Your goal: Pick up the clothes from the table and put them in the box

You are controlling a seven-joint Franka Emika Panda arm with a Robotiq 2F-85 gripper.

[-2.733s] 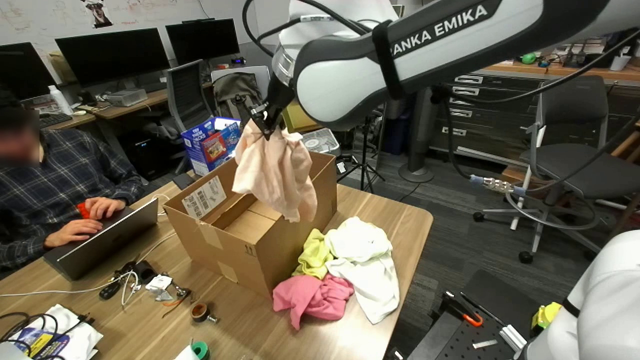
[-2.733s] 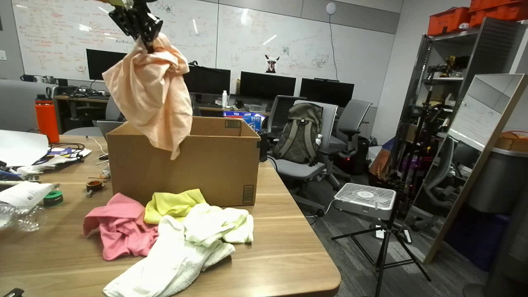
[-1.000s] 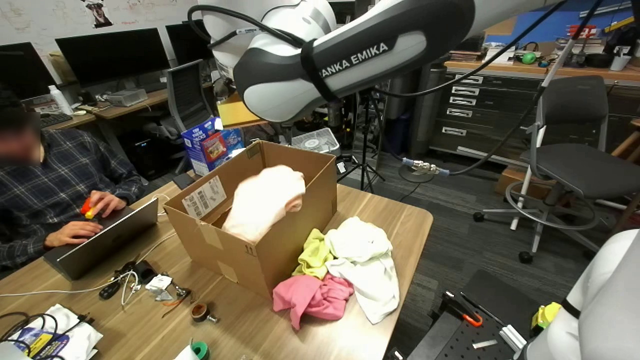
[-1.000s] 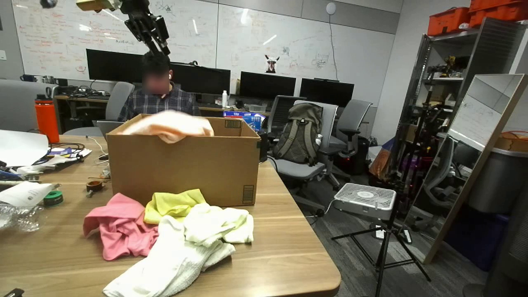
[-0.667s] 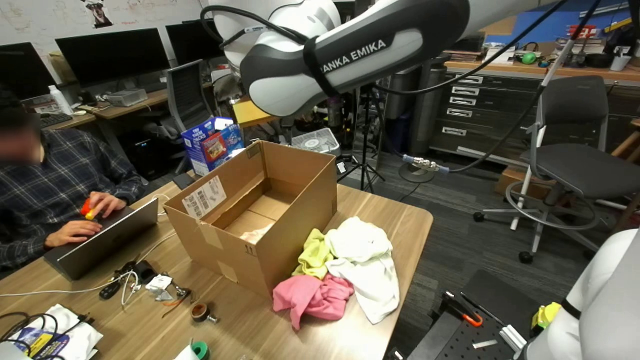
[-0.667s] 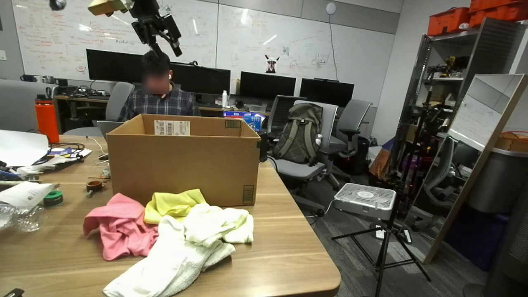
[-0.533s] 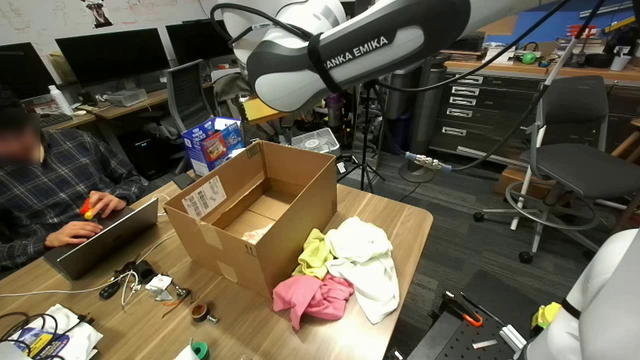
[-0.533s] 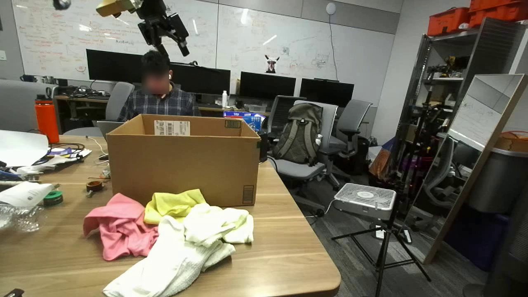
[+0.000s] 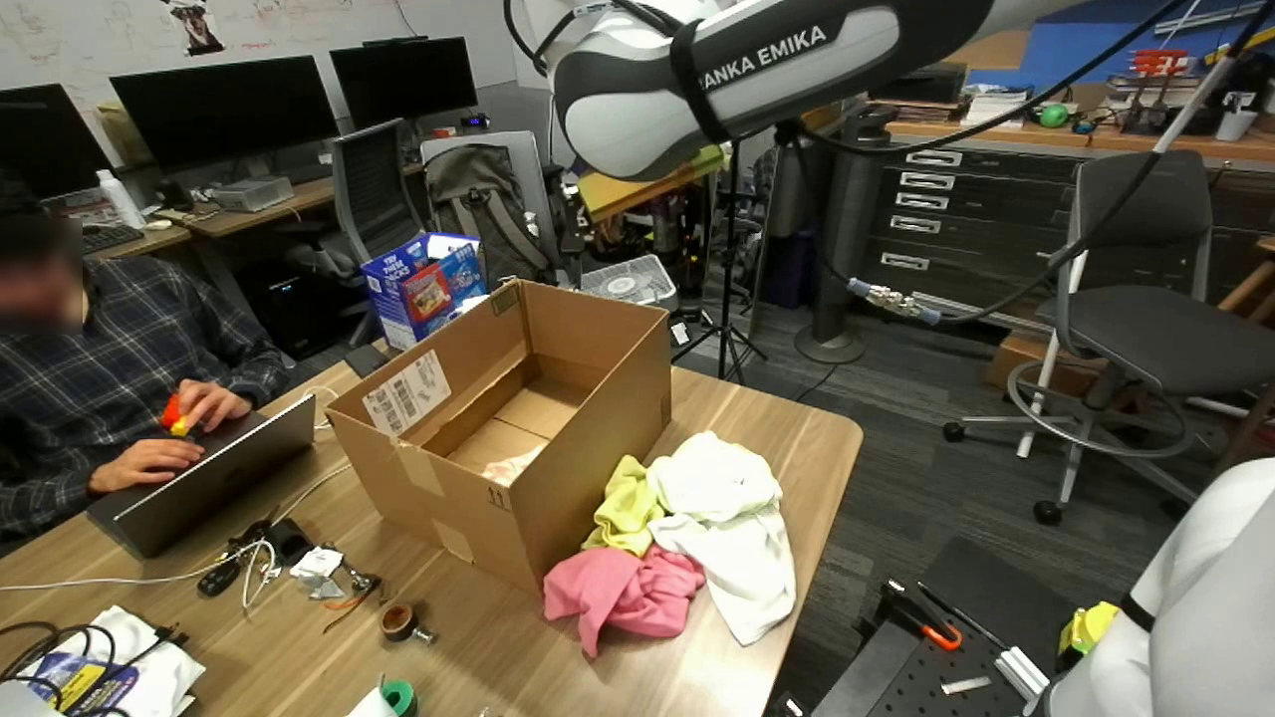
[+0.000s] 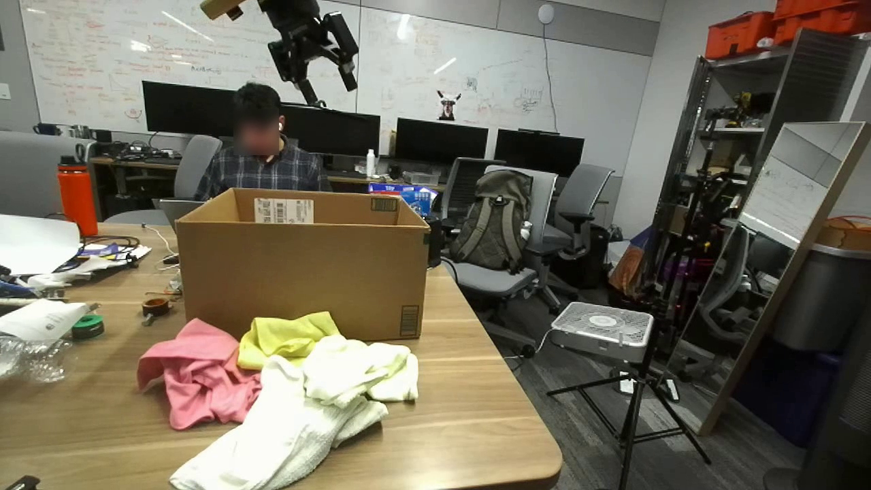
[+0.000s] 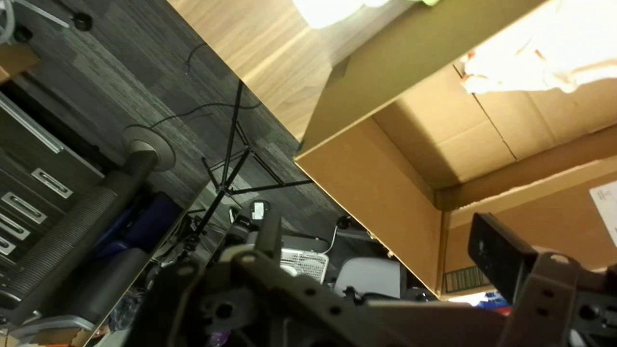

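Claw spread wide at twelve o'clock from a cardboard box, in an exterior view.
Inside lies peach cloth; on the desk, yellow cloth and white towel at six o'clock, pink cloth at seven.

Wood-grain table, cardboard box, pink cloth, yellow cloth, white fabric, laptop

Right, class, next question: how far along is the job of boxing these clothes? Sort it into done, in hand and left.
Done: a pale peach cloth lies inside the cardboard box. In hand: nothing; the pincer hangs open in mid-air. Left: the pink cloth, yellow cloth and white bundle, perhaps more than one piece, on the table beside the box.
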